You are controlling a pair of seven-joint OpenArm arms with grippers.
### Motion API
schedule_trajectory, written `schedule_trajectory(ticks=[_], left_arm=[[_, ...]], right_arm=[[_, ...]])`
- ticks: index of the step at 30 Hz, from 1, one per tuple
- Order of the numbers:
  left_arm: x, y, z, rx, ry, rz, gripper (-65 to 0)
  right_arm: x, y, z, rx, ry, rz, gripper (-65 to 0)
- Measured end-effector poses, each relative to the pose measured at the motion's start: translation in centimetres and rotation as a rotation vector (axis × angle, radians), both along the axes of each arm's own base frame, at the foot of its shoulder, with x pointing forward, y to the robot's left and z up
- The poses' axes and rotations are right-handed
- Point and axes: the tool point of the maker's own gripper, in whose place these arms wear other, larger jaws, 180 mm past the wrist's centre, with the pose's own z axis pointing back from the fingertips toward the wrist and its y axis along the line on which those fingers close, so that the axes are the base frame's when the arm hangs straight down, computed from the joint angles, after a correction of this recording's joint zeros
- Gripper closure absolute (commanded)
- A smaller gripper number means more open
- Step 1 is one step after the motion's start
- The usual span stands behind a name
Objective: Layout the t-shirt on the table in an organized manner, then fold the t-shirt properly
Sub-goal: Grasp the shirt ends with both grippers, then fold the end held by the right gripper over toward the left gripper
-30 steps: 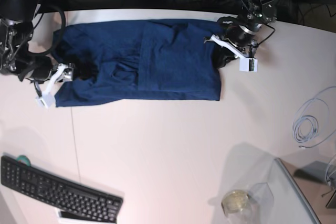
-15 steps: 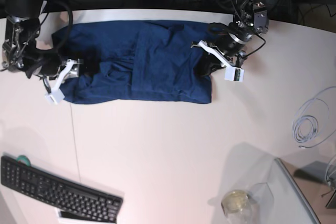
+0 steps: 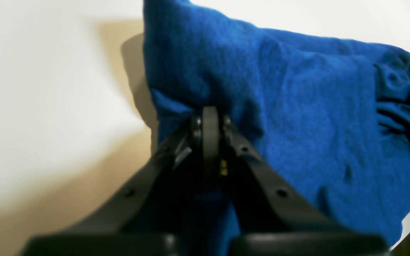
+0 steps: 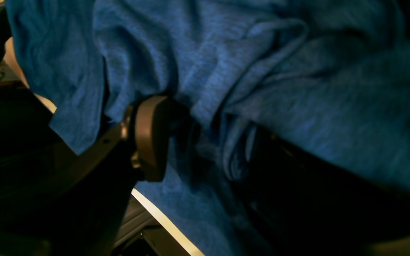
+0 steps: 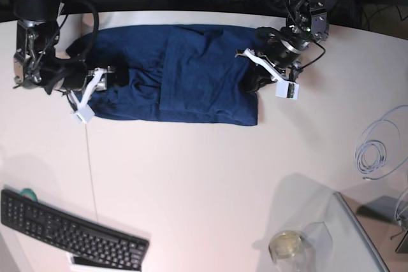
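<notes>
The t-shirt (image 5: pixel 178 74) lies spread across the far side of the table (image 5: pixel 210 176). Left gripper (image 3: pixel 210 122) is clamped on its right edge. Right gripper (image 4: pixel 190 138) stands parted around bunched fabric at its left end.

Shirt folds (image 4: pixel 247 106) hide one finger of the right pincer (image 4: pixel 198 142); the keyboard (image 5: pixel 64 230) runs off the picture's edge.
</notes>
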Motion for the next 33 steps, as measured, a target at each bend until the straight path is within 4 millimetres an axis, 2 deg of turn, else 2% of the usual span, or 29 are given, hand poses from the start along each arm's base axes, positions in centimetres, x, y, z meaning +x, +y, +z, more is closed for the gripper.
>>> schedule_trajectory(ticks=[4,5,6,9,11,15,18,20,23,26,33], left_arm=[[-0.3,1.8,-0.2,0.042,0.006,-0.004,0.0],[-0.4,2.2,-0.2,0.049,0.008,-0.004,0.0],[-0.6,2.3,-0.3,0.053,0.013,-0.005,0.0],[-1.1,2.1,-0.7,0.051,0.027,-0.010,0.0],[-1.2,1.4,-1.1,0.037,0.038,-0.019,0.0],[-0.9,-2.0,-1.3,-0.012,0.039,-0.061,0.0],[-1.2,-3.7,-1.3,-0.043,0.044,-0.077,0.0],[-1.2,-3.8,-1.3,-0.045,0.044,-0.076,0.0],[-1.1,-3.9,-1.2,-0.048,0.043,-0.073,0.0],[-1.1,-4.0,-1.2,-0.051,0.043,-0.070,0.0],[-1.4,-4.0,-1.3,-0.051,0.048,-0.071,0.0]], right_arm=[[-0.9,0.1,-0.5,-0.013,0.035,0.023,-5.0],[-1.0,0.2,-0.6,-0.013,0.040,0.027,-1.1],[-1.0,0.1,-0.6,-0.016,0.041,0.029,0.0],[-0.8,0.1,-0.2,-0.049,0.031,0.065,-0.3],[-1.3,-0.4,0.2,-0.121,0.037,0.125,-0.3],[-2.7,-0.1,1.9,-0.215,0.042,0.196,-0.2],[-1.8,0.9,3.9,-0.228,0.004,0.168,-0.2],[-0.7,1.7,5.1,-0.216,-0.018,0.118,-0.2],[-0.6,2.3,5.8,-0.209,0.022,0.048,-0.2],[-0.5,3.2,6.0,-0.215,0.062,0.006,-0.2],[-0.8,6.9,6.3,-0.168,0.135,-0.055,-0.2]])
